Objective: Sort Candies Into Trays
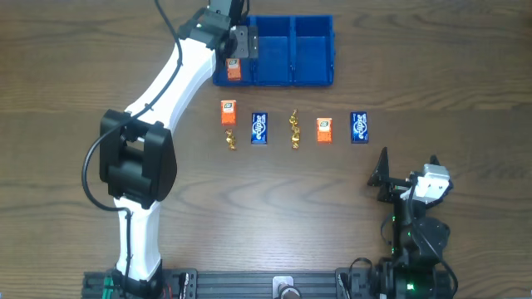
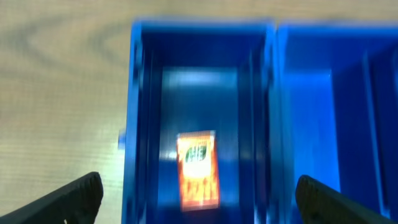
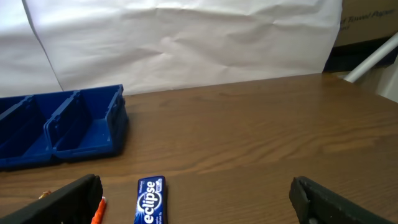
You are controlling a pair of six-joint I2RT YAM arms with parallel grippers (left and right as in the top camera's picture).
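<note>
My left pincer [image 2: 198, 194] hangs spread wide, gripping nothing, over the left compartment of the blue plastic three-compartment tray [image 2: 140, 93]. The small orange plastic candy box [image 2: 198, 169] lies flat on that compartment's floor. I judge it light, stiff and slick, best pinched across its narrow sides. My right pincer [image 3: 199, 198] sits open above the brown wooden counter [image 3: 261, 143], near a flat blue gum pack [image 3: 149, 202]. Its finger mostly hides an orange thing beside that pack.
</note>
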